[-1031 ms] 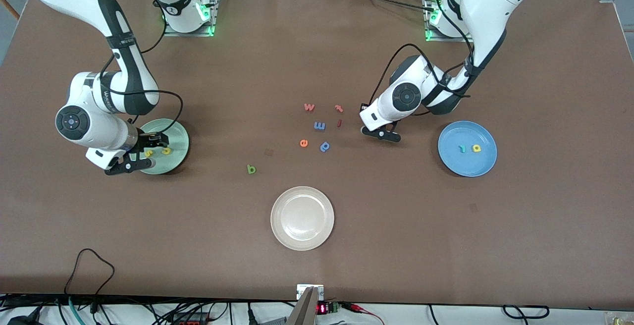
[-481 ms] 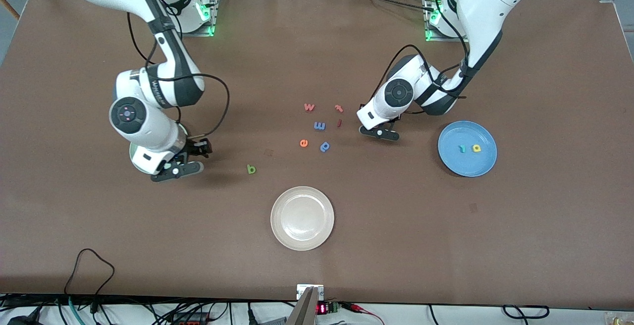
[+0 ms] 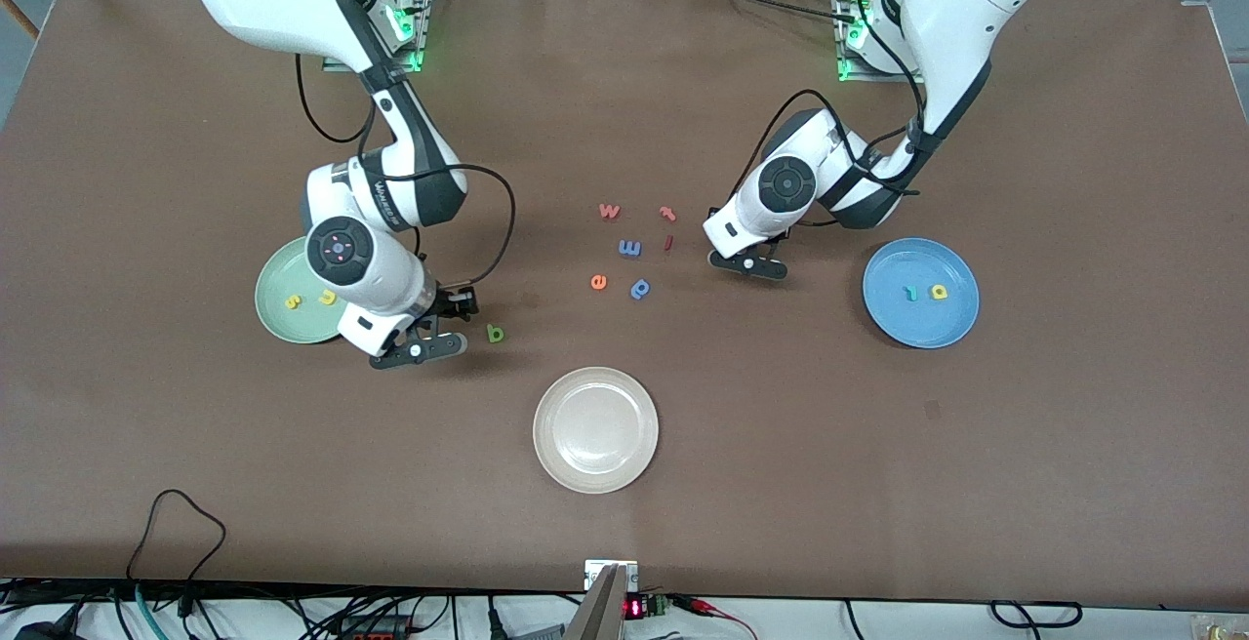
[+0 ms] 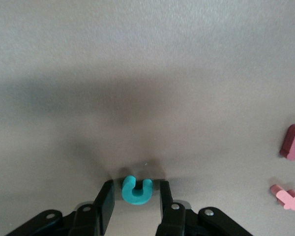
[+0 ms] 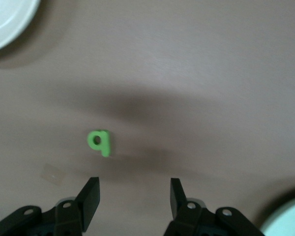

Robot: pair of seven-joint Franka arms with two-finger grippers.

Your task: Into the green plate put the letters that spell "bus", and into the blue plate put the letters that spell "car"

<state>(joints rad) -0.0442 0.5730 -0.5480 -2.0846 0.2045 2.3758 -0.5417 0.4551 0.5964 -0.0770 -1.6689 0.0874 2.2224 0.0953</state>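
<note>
Right gripper (image 3: 434, 328) first: it hangs low over bare table with its jaws standing wide and nothing between them. Just beside it, at three o'clock in the front view, lies the green "b" (image 3: 496, 333). The right wrist view shows the same letter (image 5: 99, 142) ahead of the fingertips (image 5: 91, 189) and off-centre, closer to one finger's line than the other.

To do this pick well, I'd say carry on toward three o'clock until the letter sits squarely between the two fingers. Only then drop straight down and close gently, because this small foam piece would probably skid if one finger touches it first.

The "b" lies flat and reads upright from the front camera. Its long axis runs twelve to six, with the stem top at twelve and the bowl bulging toward three. The jaws already close across its narrow width, so the wrist shouldn't need a twist.

At nine o'clock from the gripper is the green plate (image 3: 268, 318), with the yellow "s" (image 3: 292, 301) and the yellow "u" (image 3: 329, 297) in it.

Over at the left arm's end, the left gripper (image 4: 136, 196) is low at the table with the teal "c" (image 4: 136, 189) in its mouth. Whether the letter is clamped I cannot tell. The opening of the "c" faces away from the wrist.

At three o'clock from there, the blue plate (image 3: 878, 269) holds the teal "r" (image 3: 910, 293) and the yellow "a" (image 3: 939, 292).
</note>
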